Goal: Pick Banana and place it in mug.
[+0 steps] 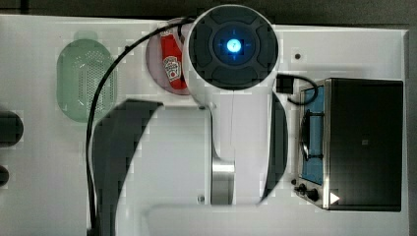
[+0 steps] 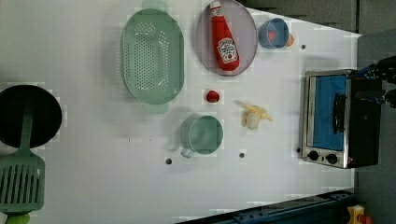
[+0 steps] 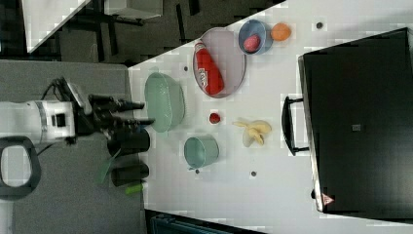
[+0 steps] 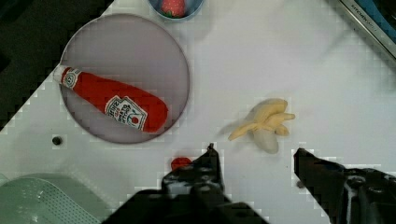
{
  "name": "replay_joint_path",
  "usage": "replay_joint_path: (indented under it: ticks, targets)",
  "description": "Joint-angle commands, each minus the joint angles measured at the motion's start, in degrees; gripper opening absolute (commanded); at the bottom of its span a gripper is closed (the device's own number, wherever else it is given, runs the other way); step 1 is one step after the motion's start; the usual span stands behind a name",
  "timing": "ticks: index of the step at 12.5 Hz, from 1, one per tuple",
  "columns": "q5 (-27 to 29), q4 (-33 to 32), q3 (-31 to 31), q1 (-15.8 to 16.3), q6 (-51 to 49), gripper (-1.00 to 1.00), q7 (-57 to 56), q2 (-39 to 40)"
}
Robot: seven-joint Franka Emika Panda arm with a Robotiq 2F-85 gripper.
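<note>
the banana, one, partly peeled, lies on the white table just beside the single pale green mug in the left view. the gripper hangs over the table with fingers partly open, empty, touching nothing; in the wrist view the banana lies beyond the gap between its fingertips. one ketchup bottle rests on one plate.

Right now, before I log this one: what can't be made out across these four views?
- Top view: the arm covers the table's middle, hiding part of the ketchup bottle and its plate.
- Left view: the orange ball sits half behind the blue cup.
- Wrist view: the basket is cut by the frame edge; a finger partly hides the red fruit.
</note>
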Motion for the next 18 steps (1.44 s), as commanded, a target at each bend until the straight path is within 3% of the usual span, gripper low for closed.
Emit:
replay_joint_path:
  ticks: [1,3,8,14,18]
  targets:
    - [-0.8,-6.9,-3.7,-1.6,-9.2,0.54,-4.1,-16.1]
    - [-0.8,-8.0,-3.6,-1.5,-9.1,1.0,-4.1,-15.6]
    - [-0.8,-16.2,-2.9,-1.3,-1.5,1.0,-4.7,-11.0]
    - [-0.8,-31.5,-1.6,-1.2,25.6,1.0,-6.9,-2.3]
    - [-0.8,-36.0,-1.4,-1.2,39.0,1.0,-13.1,8.1]
